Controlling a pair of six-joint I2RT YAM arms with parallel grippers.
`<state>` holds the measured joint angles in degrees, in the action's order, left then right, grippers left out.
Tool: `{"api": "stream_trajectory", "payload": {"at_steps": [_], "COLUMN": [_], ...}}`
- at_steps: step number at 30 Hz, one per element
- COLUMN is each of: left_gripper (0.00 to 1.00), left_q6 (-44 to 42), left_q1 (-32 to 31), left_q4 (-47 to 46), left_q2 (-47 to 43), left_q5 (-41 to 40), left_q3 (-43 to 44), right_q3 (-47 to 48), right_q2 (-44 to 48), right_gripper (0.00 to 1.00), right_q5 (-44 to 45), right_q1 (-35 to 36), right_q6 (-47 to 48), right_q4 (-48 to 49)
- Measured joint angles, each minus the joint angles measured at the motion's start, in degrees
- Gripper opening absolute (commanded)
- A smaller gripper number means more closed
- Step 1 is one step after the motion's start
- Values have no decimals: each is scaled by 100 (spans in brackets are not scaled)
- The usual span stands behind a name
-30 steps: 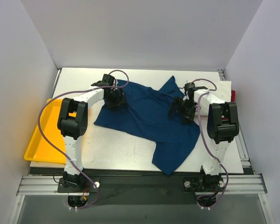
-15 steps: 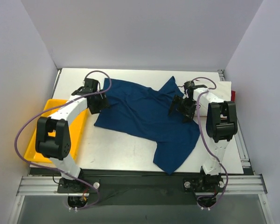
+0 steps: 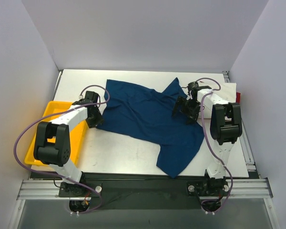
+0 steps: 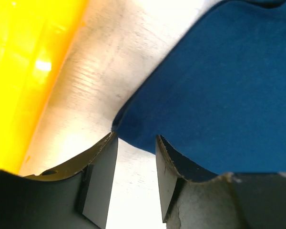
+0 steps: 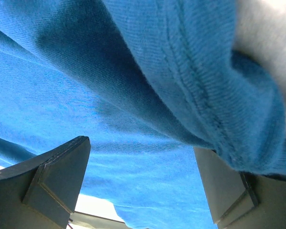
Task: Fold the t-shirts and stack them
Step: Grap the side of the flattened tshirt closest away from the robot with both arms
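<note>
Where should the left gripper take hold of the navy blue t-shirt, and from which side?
Probably the pointed corner on its left edge. The navy blue t-shirt lies flat there, and that corner juts onto bare table toward the yellow tray. Come in low from the tray side; the left gripper faces it, jaws apart.

The t-shirt point(image 3: 148, 119) across the middle of the table point(image 3: 124, 152) is a plain navy blue. Close up in the wrist views it reads as a brighter, even blue with matching blue stitching along its hem. The table is white with faint grey scuffs. The tray point(image 3: 50, 124) at its left edge is bright yellow. At the far right corner lies a cream-white shirt point(image 3: 229, 89) with a sliver of red cloth point(image 3: 238, 97) beside it. The left arm point(image 3: 71, 114) and right arm point(image 3: 213, 101) are white with black joints and trail purple cables point(image 3: 19, 140).
</note>
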<state>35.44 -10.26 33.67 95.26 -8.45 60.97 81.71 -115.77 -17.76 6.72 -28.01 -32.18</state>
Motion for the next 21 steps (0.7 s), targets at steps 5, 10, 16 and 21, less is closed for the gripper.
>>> {"api": "stream_trajectory", "payload": {"at_steps": [5, 10, 16, 21], "left_gripper": [44, 41, 41, 41], "left_q6": [7, 9, 9, 7], "left_q1": [2, 4, 4, 4], "left_q4": [-7, -15, -160, -321], "left_q2": [-2, -2, -2, 2], "left_q5": [-210, -369, -391, -365], "left_q3": [-59, -118, -275, -278], "right_q3": [13, 22, 22, 24], "right_q2": [-7, -13, -15, -15], "right_gripper": [95, 95, 95, 95], "right_q5": [0, -2, -7, -7], "right_q1": [0, -4, -33, -39], "right_q6": [0, 0, -4, -2], "right_q4": [-7, -13, -13, -13]}}
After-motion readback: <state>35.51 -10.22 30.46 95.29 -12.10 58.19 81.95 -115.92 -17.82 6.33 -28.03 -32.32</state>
